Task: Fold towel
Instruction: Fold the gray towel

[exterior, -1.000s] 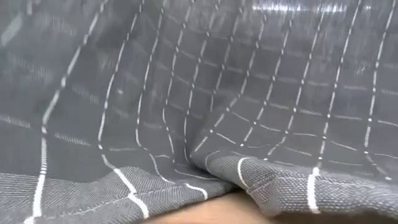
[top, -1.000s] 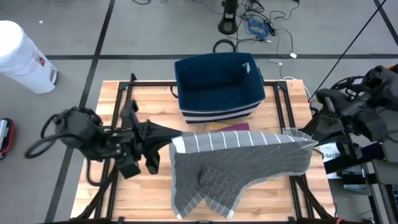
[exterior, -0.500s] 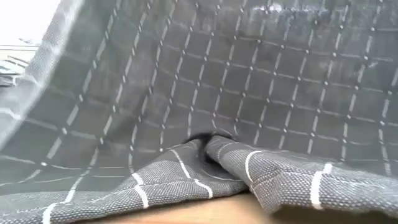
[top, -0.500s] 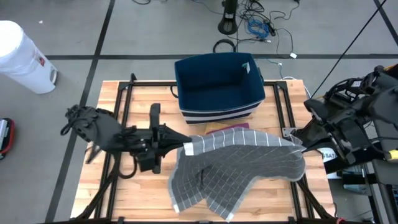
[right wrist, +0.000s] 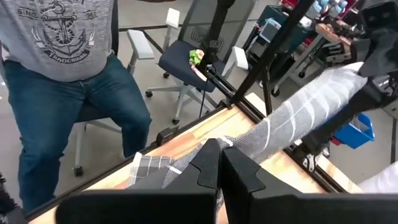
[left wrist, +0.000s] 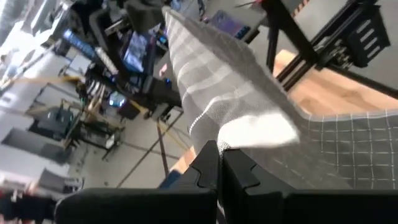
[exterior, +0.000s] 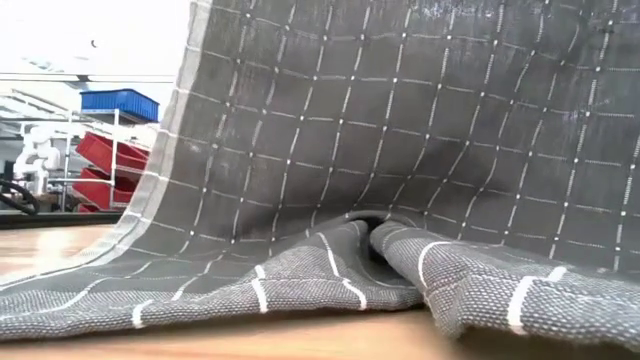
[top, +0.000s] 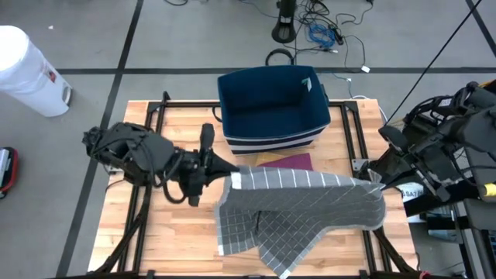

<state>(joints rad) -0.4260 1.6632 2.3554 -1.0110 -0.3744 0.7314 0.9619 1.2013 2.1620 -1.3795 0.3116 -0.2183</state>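
A grey towel (top: 302, 205) with a white grid hangs between my two grippers over the wooden table (top: 155, 232). My left gripper (top: 231, 180) is shut on its left upper corner. My right gripper (top: 375, 182) is shut on its right upper corner. The towel's upper edge runs nearly straight between them. Its lower part (exterior: 300, 290) lies bunched in folds on the table near the front edge. In the low view the hanging towel (exterior: 400, 150) fills most of the picture. My left gripper pinches the towel's left upper corner (left wrist: 231, 142) between its two fingers, coming nearly level from the table's left. The cloth runs away from the fingers toward the other arm, and its lower part rests on the table. My right gripper pinches the right upper corner (right wrist: 231, 147) between its two fingers, coming from the table's right and slanting a little down. The cloth stretches from there toward the left gripper and hangs down onto the table.
A navy basket (top: 271, 108) stands at the table's far middle. A maroon cloth (top: 288, 161) lies in front of it, partly under the towel. Black frame rails (top: 151, 139) run along the table's sides. A person in jeans (right wrist: 68, 99) sits near the table.
My left gripper has gone down and a little toward the table's right edge, turning as it went. My right gripper has tipped down. The towel's held edge has got shorter and lower, and the hanging cloth has drawn away from the low camera.
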